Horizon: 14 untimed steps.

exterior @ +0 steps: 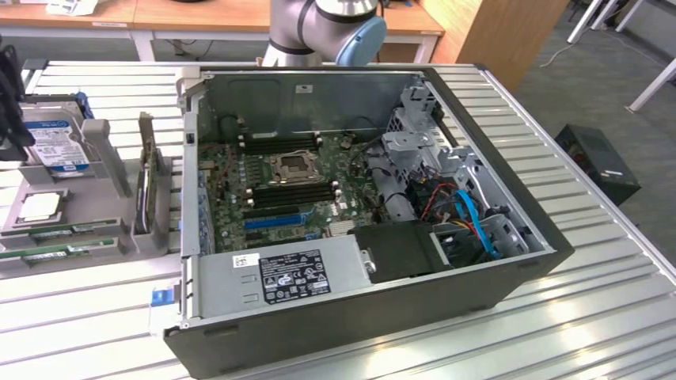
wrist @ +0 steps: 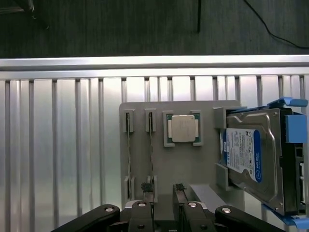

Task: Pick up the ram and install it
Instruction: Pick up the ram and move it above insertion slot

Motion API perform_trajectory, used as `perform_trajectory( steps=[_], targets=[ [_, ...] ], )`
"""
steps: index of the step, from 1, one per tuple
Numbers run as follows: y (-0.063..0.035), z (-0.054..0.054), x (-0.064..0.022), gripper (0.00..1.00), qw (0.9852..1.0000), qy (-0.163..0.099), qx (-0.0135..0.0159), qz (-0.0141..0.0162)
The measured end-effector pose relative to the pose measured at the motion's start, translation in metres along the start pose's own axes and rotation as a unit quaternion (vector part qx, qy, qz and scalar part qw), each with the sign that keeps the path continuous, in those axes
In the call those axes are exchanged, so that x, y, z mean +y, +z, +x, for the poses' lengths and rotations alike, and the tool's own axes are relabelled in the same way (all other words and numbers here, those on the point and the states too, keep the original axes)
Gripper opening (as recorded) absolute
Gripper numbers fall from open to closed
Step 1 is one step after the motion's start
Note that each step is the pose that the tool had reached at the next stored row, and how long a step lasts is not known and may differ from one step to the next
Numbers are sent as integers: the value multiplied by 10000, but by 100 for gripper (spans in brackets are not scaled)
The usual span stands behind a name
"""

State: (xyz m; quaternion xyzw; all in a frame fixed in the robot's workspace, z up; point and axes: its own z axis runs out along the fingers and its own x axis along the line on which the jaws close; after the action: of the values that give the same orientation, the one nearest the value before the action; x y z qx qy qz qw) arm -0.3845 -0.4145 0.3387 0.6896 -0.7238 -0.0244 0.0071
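End effector (wrist: 163, 205) is seen in the wrist view above the near end of the grey holder (wrist: 193, 169), with its two fingers (wrist: 181, 195) spread apart and nothing between them. Below it the ram (wrist: 151, 150) stands on its long edge in a slot of the holder and looks like a thin line. A second stick (wrist: 129, 154) stands just beside it in the next slot. A processor chip (wrist: 183, 128) lies in its pocket near them, and the hard drive (wrist: 244, 154) sits at the other side of the holder, which rests on the ribbed desk (wrist: 63, 145). In the exterior view the holder is at the exterior view's left, beside the open computer case (exterior: 507, 269). The ram (exterior: 58, 230) is at the holder's end nearest to the camera, well apart from the motherboard (exterior: 285, 186). The ram is probably very light and stiff, but thin and easy to damage. It seems best to pinch it squarely across its thickness, near the middle of the upper edge, so that it does not tilt, keeping away from the contact edge.
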Motion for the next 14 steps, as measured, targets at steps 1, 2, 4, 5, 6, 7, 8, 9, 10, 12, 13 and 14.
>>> perform_trajectory(
  steps=[1,2,4,5,6,7,8,9,10,12,13,14],
  targets=[
    [13,0,-1,30,10000,0,0,0],
    [27,1,-1,30,10000,0,0,0],
    [57,1,-2,30,10000,0,0,0],
    [71,2,-3,30,10000,0,0,0],
    [85,2,-4,30,10000,0,0,0],
    [100,2,-4,30,10000,0,0,0],
    [113,3,-5,30,10000,0,0,0],
    [127,3,-6,30,10000,0,0,0],
    [140,3,-6,30,10000,0,0,0],
    [166,4,-8,30,10000,0,0,1],
    [179,4,-8,30,10000,0,0,0],
    [191,4,-9,30,10000,0,0,0]
  ],
)
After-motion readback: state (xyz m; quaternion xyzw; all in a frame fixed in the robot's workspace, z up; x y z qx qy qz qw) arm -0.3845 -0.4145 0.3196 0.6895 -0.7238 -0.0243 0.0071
